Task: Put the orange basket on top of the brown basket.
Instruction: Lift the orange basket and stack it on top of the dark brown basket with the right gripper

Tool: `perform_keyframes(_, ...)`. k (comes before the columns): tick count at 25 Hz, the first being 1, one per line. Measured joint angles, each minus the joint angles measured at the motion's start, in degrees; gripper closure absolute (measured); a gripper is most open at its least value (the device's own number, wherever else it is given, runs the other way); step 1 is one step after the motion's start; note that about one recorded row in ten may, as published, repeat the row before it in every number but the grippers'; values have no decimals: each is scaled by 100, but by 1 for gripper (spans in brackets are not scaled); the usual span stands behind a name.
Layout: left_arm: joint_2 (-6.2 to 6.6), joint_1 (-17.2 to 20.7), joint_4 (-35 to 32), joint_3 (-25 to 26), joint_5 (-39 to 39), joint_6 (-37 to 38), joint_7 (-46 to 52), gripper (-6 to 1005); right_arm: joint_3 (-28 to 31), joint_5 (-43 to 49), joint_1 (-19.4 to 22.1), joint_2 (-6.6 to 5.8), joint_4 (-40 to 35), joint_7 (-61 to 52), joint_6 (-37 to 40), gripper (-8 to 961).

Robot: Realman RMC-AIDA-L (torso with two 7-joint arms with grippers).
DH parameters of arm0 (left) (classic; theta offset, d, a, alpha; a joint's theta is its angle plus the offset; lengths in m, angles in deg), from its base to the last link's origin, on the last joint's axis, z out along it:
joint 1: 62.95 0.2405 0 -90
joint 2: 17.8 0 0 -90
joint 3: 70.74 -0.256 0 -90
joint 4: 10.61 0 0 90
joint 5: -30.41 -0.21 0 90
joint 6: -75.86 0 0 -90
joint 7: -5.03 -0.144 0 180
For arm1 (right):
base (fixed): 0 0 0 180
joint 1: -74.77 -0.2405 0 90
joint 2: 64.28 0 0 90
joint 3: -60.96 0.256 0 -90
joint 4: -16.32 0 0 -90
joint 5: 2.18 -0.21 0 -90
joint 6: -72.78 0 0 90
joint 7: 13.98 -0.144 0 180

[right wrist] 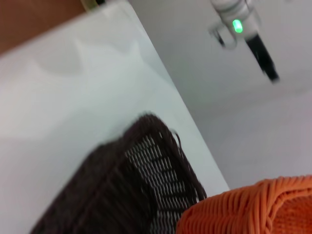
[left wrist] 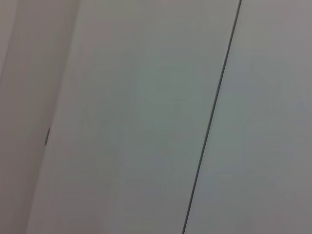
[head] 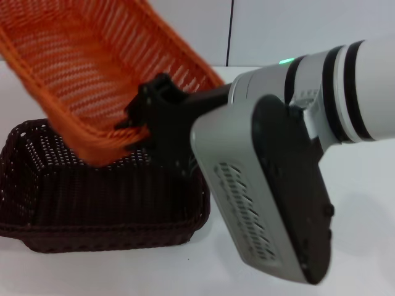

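- The right hand is clamped on the near rim of the orange basket, holding it tilted up above the brown basket. A one-edge pinch on springy wicker may slip, I judge, and the basket could swing or drop.
- With that tilt, the low corner could catch the brown basket's rim and shove it across the white desk if the hand lowers without levelling.
- Released off-centre, the orange basket might settle crooked instead of nesting.
- The left hand is out of the head camera's sight; its wrist camera faces only a plain wall.
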Motion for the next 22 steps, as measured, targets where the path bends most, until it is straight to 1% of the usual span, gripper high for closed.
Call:
perform_keyframes(1,1,-2,-7,0,43,0,0,486,56,-337,49,-9,-64,329,-49,780)
perform_keyframes(3,2,-5,-15,0,138,-2,0,486,69,-461,81,-13,-71,477,-97,781)
perform_keyframes(5,3,-5,-17,0,208,-6,0,486,178,-910,226,-14,-145,1194,-334,781)
perform_keyframes(6,3,-6,-17,0,256,-8,0,486,241,-1053,262,-13,-190,1433,-412,781)
perform_keyframes(7,1,-6,-17,0,279,-11,0,486,241,-1053,262,-13,-190,1433,-412,781)
perform_keyframes(8,1,-6,-17,0,279,-11,0,486,362,-1240,294,-14,-280,1771,-524,781)
perform_keyframes(9,-6,-6,-17,0,333,-26,0,486,603,-1535,300,-12,-451,2245,-691,781)
perform_keyframes(10,-6,-6,-17,0,333,-26,0,486,603,-1535,300,-12,-451,2245,-691,781)
perform_keyframes(12,-80,-6,-17,0,511,-122,0,486,1014,-1912,176,-15,-781,2800,-1008,781)
perform_keyframes(13,-106,-5,-18,0,569,-153,0,486,1014,-1912,176,-15,-781,2800,-1008,781)
perform_keyframes(14,-106,-5,-18,0,569,-153,0,486,1318,-2235,19,-23,-1090,3215,-1311,781)
perform_keyframes(15,-106,-5,-18,0,569,-153,0,486,1318,-2235,19,-23,-1090,3215,-1311,781)
perform_keyframes(18,-309,24,-55,0,944,-297,0,486,1815,-2810,-308,-40,-1817,3863,-1779,780)
perform_keyframes(19,-314,25,-57,0,952,-301,0,486,2139,-3124,-629,-64,-2460,4188,-2196,780)
perform_keyframes(20,-314,25,-57,0,952,-301,0,486,2139,-3124,-629,-64,-2460,4188,-2196,780)
perform_keyframes(21,-428,50,-95,0,1089,-365,-7,486,2273,-3211,-767,-74,-2712,4282,-2367,780)
perform_keyframes(22,-461,63,-103,0,1128,-378,-10,486,2535,-3263,-974,-91,-3126,4429,-2664,780)
